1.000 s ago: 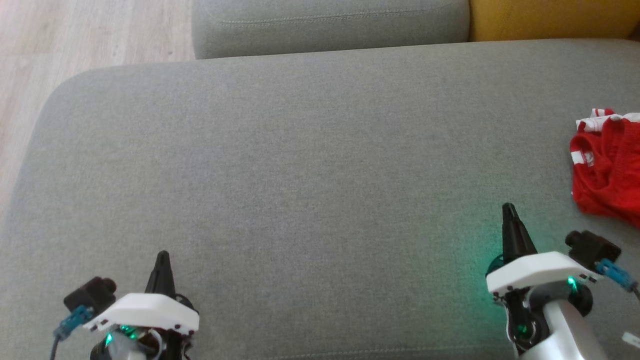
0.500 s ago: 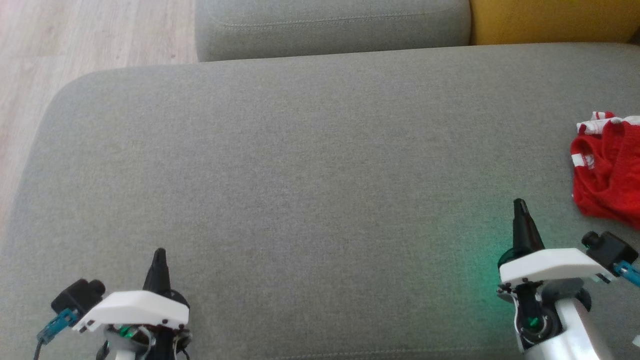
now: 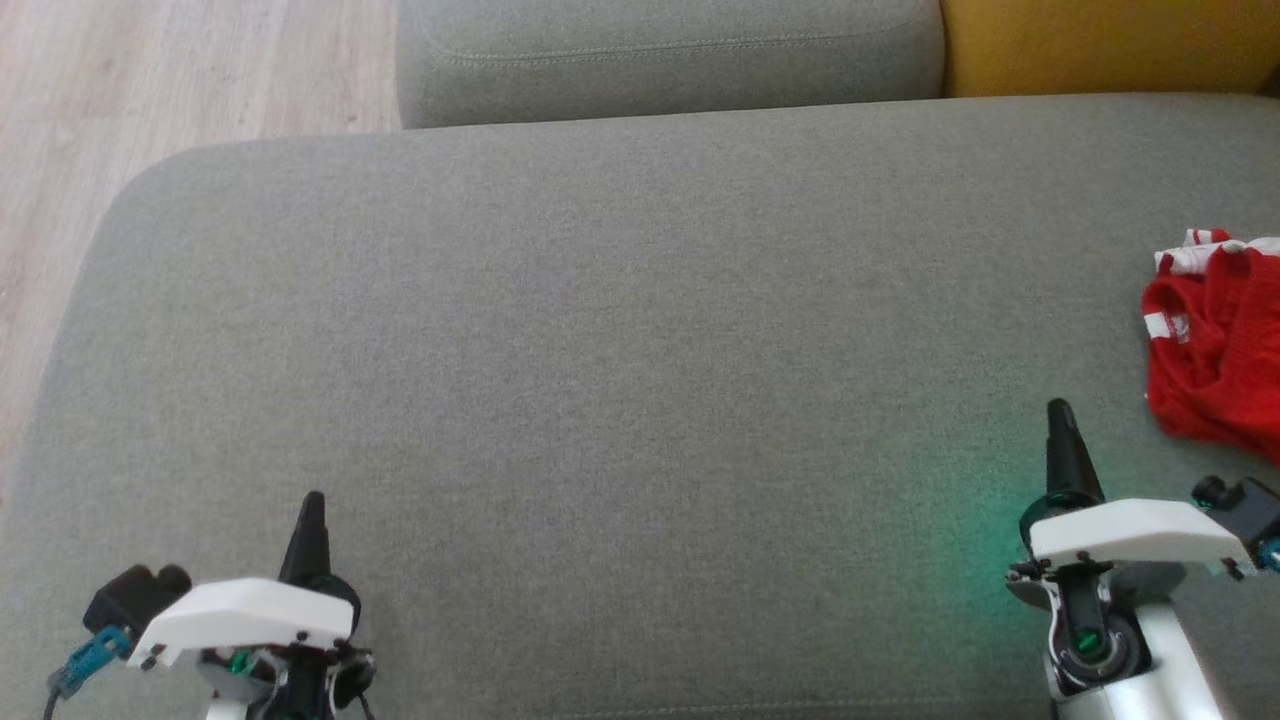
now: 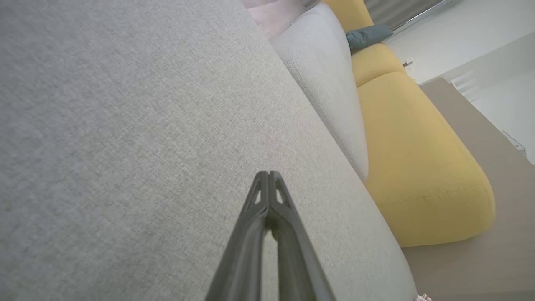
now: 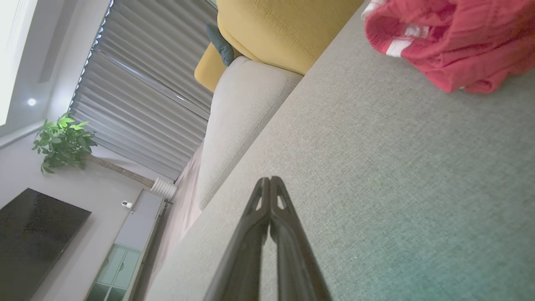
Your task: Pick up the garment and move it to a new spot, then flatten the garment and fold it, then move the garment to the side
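Rightward went my right gripper point(image 3: 1060, 415) over the last second, its tip closing some of the gap to the garment point(image 3: 1215, 350). The whole head view slid a little as well, so the camera had tilted, and my left gripper point(image 3: 312, 500) drifted only slightly toward 9 o'clock. Both pairs of fingers were pressed together, tip against tip, with nothing between them, as each wrist view showed.

The garment, red with white trim, lay bunched on the grey seat cushion point(image 3: 620, 330) at the right edge of the head view. The frame cut part of it off, so I could not tell its long axis or whether any fold was in it.

From my right gripper it lay at about 2 o'clock, near but apart, with bare cushion between. From my left gripper it lay close to 3 o'clock, well apart, across nearly the whole cushion. A heap at that side would fit a garment waiting to be picked up, or one set aside after a loose fold. I judged that any reach for it would fall to the right arm.
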Available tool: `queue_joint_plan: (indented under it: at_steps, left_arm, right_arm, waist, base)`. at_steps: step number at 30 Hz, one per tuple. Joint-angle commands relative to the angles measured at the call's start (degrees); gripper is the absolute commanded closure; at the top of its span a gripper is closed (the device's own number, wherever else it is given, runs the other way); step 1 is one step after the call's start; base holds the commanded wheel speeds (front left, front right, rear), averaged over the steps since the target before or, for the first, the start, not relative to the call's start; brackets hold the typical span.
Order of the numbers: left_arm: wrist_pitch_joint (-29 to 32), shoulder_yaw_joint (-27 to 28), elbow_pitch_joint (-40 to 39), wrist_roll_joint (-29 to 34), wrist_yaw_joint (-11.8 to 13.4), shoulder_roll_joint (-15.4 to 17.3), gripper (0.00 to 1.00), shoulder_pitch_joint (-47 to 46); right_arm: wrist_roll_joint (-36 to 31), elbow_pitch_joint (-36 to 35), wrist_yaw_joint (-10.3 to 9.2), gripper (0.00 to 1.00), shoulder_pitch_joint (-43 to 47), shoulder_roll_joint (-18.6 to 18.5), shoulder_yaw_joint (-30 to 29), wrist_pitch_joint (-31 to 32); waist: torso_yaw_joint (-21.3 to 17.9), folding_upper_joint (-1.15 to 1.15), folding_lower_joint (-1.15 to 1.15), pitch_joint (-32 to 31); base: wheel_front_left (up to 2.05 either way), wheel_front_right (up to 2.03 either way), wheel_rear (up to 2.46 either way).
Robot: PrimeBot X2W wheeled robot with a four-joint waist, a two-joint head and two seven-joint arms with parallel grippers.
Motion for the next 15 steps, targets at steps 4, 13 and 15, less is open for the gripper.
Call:
queue_joint_plan:
  at_steps: [4,13,15]
  left_arm:
    - [0.83,1.83,-2.52,-3.17,-0.95,0.69,1.0,-3.28]
    - [2.35,2.8,-3.14,-8.88,-1.95,0.75,1.0,-3.45]
    - [2.69,3.01,-3.28,-10.15,-2.17,0.76,1.0,-3.49]
  right_arm:
    - [3.53,-2.92,0.22,1.0,-0.64,-0.16,-0.13,0.95]
    - [9.54,-4.53,0.25,1.0,0.03,-0.14,-1.02,2.47]
    - [10.88,-4.89,0.25,1.0,0.18,-0.14,-1.22,2.8]
  waist:
    - [0.08,0.0,0.0,-0.14]
    - [0.25,0.0,0.0,-0.46]
    - [0.29,0.0,0.0,-0.53]
  base:
    - [0.0,0.0,0.0]
    - [0.0,0.0,0.0]
    - [0.0,0.0,0.0]
